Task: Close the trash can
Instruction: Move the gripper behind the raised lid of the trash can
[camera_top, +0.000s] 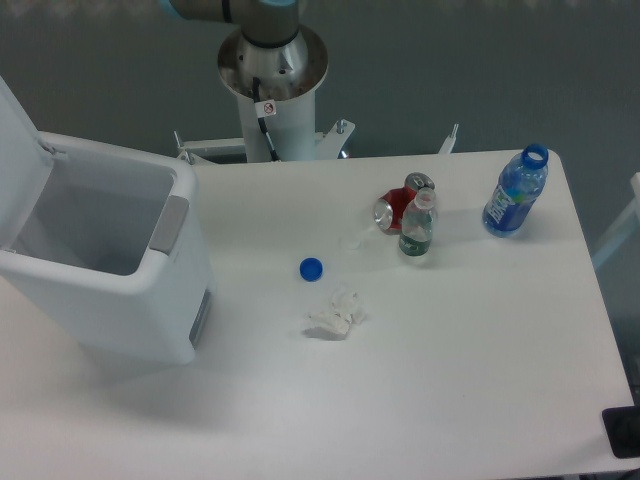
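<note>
Trash can (150, 300) upright; lid (20, 160) raised at left; opening upward

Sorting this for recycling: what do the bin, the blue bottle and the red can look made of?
The trash can looks like matte white moulded plastic: smooth walls, rounded edges, grey panel. The blue bottle seems clear tinted plastic, since light passes through it. The red can is probably thin metal, going by its shiny silver end.

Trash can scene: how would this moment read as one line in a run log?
trash can: open, lid up | gripper: out of view | table: blue cap, tissue, two bottles, can | closing: not done
</note>
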